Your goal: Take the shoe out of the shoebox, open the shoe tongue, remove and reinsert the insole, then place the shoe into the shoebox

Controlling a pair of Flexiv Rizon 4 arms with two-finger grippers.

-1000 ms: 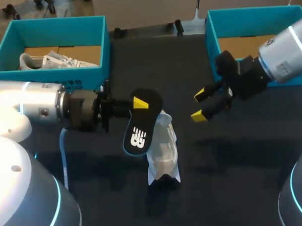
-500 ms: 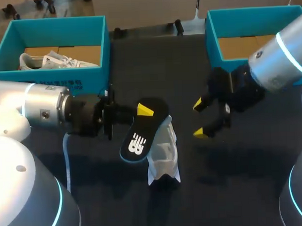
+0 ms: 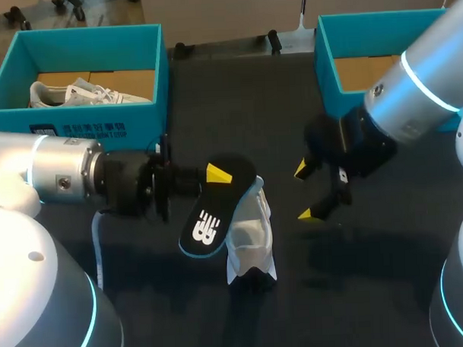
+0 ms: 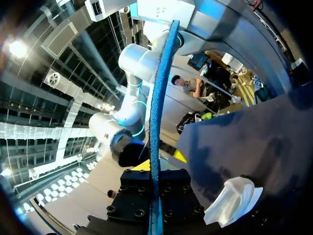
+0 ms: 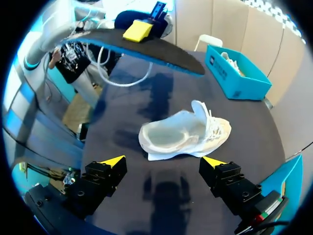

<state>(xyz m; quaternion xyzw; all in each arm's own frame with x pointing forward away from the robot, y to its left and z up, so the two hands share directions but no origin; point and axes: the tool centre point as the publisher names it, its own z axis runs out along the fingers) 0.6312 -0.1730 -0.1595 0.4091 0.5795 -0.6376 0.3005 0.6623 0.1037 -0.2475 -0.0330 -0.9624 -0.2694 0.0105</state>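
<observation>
white shoe [image 3: 249, 237] on table [image 3: 290, 103], black insole [image 3: 216, 207] tilted just above

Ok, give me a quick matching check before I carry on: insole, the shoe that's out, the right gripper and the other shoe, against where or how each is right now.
Things:
1. insole
2. loose shoe
3. right gripper
4. second shoe

States:
A. open, holding nothing
B. inside the left box
C. lying on the table
D. clamped in the left gripper, raised off the table

Pairs: 1-D, 2-C, 3-A, 4-B
</observation>
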